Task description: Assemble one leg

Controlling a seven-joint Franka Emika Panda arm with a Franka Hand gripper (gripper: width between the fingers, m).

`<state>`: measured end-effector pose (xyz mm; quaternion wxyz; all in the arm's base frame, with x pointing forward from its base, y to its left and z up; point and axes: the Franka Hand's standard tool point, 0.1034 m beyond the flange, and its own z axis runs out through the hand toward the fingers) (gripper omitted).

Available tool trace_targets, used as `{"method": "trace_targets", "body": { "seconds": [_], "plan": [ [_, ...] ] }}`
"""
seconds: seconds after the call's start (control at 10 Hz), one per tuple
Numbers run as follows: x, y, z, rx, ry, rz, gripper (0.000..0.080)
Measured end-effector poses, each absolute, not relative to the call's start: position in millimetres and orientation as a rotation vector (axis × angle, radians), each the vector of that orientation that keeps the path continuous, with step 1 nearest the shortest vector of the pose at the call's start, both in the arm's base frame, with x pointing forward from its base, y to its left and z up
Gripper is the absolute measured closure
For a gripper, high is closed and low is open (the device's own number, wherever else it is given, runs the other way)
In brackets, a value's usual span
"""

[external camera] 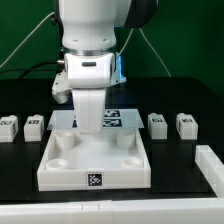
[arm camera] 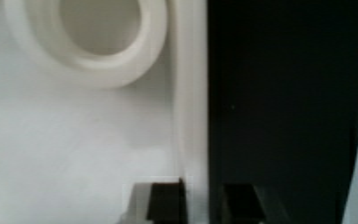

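The large white tray-like piece [external camera: 95,160] with round corner sockets lies at the table's middle. My gripper [external camera: 89,124] reaches down onto its far edge. In the wrist view my gripper [arm camera: 204,205] straddles the tray's rim wall [arm camera: 192,100], one dark fingertip [arm camera: 165,203] on the inner side and the other on the outer side. The jaws stand narrow, still closing on that wall. A round socket [arm camera: 94,40] shows close by. Four legs, small white tagged blocks, stand in a row: two at the exterior view's left [external camera: 8,125] [external camera: 33,125] and two at its right [external camera: 157,123] [external camera: 186,123].
The marker board [external camera: 113,120] lies just behind the tray, partly hidden by my arm. A white rail [external camera: 210,166] runs along the table at the exterior view's lower right. Black table [arm camera: 282,100] lies beyond the tray's rim.
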<state>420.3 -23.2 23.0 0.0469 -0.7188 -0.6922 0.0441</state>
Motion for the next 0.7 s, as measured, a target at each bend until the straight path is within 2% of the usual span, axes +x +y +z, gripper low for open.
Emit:
{"method": "trace_targets", "body": {
  "seconds": [0.1,0.7],
  "plan": [
    [420.4,-23.2,23.1,-2.193,-2.112,0.135,0.0744],
    [420.4,-23.2,23.0,-2.193,-2.112,0.135,0.0744]
  ]
}}
